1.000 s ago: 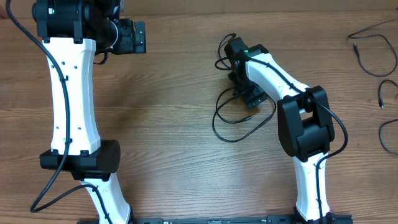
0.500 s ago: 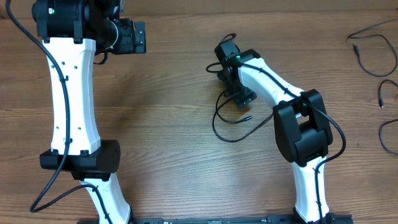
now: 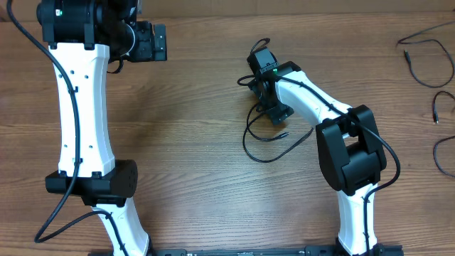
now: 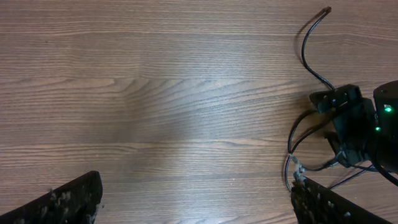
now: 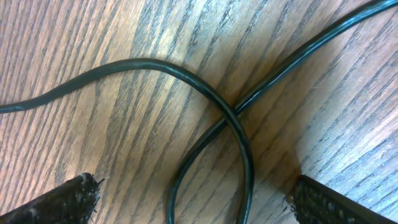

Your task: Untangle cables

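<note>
Untangling begins: my right gripper, jaws spread wide, hovers where thin black cables cross; next, probably, pinching one strand.

Thin black cables, loosely looped, strands crossing, lying flat

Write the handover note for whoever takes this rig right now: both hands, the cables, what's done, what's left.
Left hand: open, empty, over bare table.
Right hand: open, empty, low over a crossing of two cable strands.
Cables: one tangle mid-table under the right hand; loose strands lie at the right edge.
Done: apparently nothing yet.
Left: part the crossed strands mid-table.
</note>
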